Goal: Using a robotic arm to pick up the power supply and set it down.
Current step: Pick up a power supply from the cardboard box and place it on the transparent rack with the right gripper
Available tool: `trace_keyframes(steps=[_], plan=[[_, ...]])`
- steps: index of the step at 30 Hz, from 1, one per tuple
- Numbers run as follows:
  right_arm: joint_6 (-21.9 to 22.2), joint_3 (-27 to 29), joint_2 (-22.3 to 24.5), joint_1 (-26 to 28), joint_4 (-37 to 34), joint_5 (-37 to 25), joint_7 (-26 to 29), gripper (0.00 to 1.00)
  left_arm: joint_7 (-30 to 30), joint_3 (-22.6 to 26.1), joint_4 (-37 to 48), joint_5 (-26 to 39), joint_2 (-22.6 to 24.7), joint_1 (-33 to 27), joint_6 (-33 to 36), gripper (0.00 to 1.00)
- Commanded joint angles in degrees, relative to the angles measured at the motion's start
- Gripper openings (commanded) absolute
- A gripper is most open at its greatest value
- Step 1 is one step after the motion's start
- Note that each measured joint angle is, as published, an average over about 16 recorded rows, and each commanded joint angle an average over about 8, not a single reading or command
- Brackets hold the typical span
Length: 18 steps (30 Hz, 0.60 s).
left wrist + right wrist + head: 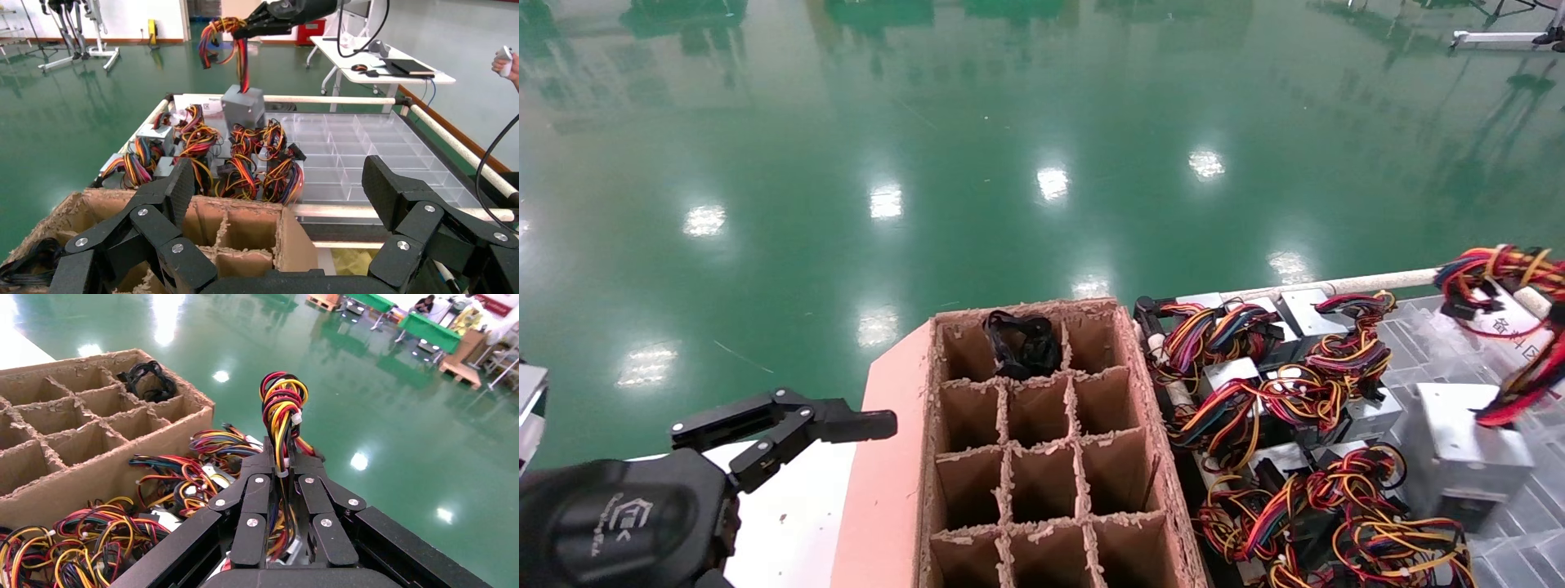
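My right gripper is shut on the red, yellow and black wire bundle of one power supply. In the left wrist view that gripper holds the wires high, and the silver-grey box hangs below it, over the pile. In the head view this box sits at the right with its wires running up off the edge. Several more power supplies lie tangled beside the cardboard box. My left gripper stands open and empty at the lower left, near the box's corner.
A divided cardboard box fills the middle, with a black coiled cable bundle in one far cell. A clear compartment tray with white rails lies to the right. Green floor lies beyond. A person's hand shows far off.
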Motion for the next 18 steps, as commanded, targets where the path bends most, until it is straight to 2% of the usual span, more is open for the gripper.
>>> trace_keyframes(steps=[1, 10, 18], plan=[[0.3, -0.2, -0.8, -0.1, -0.2, -0.3, 0.2, 0.00, 0.0, 0.0, 0.0, 0.0, 0.0, 0.0, 0.0, 1.00], [0.6, -0.6, -5.1, -1.4, -4.0, 0.4, -0.6, 0.00, 0.0, 0.0, 0.0, 0.0, 0.0, 0.0, 0.0, 1.00], [-1.6, -0.3, -8.2, -4.3, -10.2, 2.8, -2.7, 0.00, 0.0, 0.0, 0.0, 0.0, 0.0, 0.0, 0.0, 1.00]])
